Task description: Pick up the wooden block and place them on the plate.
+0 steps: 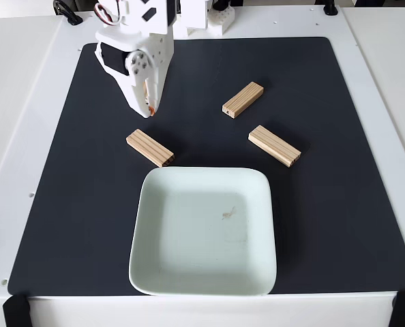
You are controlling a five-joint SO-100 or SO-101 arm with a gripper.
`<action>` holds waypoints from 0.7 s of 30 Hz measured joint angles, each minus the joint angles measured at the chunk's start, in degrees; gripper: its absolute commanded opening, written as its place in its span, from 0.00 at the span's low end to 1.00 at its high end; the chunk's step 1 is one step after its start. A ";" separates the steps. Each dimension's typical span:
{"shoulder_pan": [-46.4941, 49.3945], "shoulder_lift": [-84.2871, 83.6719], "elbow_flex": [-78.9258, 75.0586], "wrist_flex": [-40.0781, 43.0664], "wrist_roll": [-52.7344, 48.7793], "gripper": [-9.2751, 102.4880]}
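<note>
Three blocks lie on the mat above the plate; the hand hangs over the mat's upper left.

In the fixed view, the white arm's hand [148, 109] points down above the black mat [339, 204], its fingers seemingly together and holding nothing, though the angle makes this hard to judge. The left block [149, 148] lies just below the hand, near the plate's upper left corner. The top block [243, 99] sits up and to the right; the right block [274, 146] lies below it. All three are apart from the mint plate [155, 272], which rests on the mat on the white worktop [25, 102].
</note>
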 measured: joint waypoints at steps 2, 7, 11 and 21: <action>1.14 0.00 1.49 0.00 0.00 0.10; 0.88 0.00 4.22 0.00 0.00 0.10; 1.58 0.00 4.57 -1.67 0.00 0.10; 2.72 0.00 5.19 -3.87 0.00 0.36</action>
